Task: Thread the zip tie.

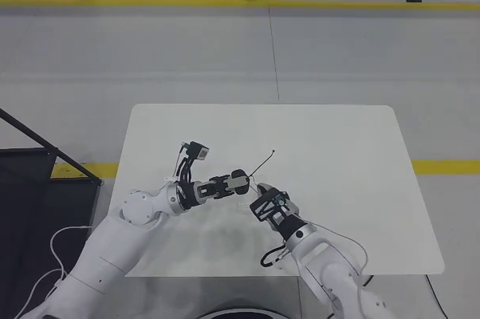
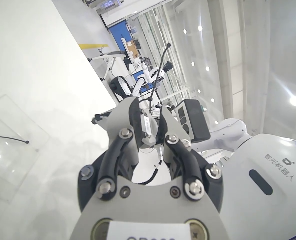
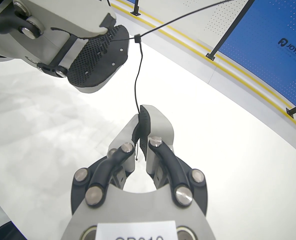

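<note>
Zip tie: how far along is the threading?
Done: right end effector is shut on the zip tie, its head standing clear. In hand: a long strand seems to run through that head away from the left end effector. Remaining: pulling it snug.

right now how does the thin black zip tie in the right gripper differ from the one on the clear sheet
The held zip tie is raised, pinched in the right gripper's fingers; the loose zip tie lies on the clear sheet. The held one is kinked, the loose one nearly straight. Both are thin, black.
</note>
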